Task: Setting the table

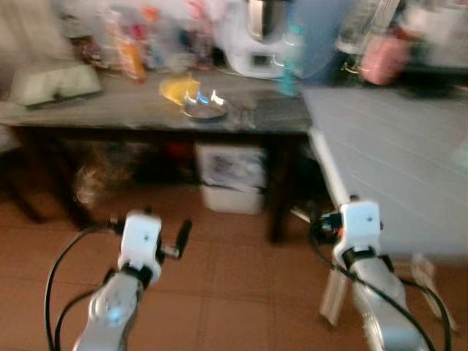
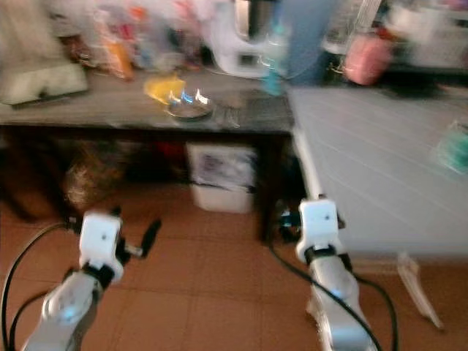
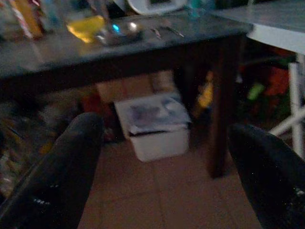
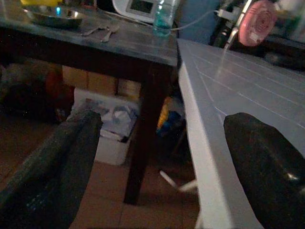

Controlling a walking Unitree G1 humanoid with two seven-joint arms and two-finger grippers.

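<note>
A teal item lies on the white table point(image 1: 395, 161); bowl point(image 4: 52, 16) and cutlery point(image 4: 102, 31) remain unfetched; both grippers point(image 3: 164, 157) point(image 4: 162, 157) are held spread, empty.

Blurred view: my two arms low over tiled floor point(image 2: 219, 307); dark table point(image 2: 131, 110) with metal plate point(image 2: 189, 110) ahead, white table point(image 2: 373, 161) at right

A shallow metal plate point(image 4: 53, 16) lies flat on the dark table point(image 1: 131, 110), catching bright glints. Just beside it lie pieces of cutlery point(image 4: 101, 31), flat on the tabletop. The white slatted table point(image 1: 395, 168) stands against the dark table's end.
</note>
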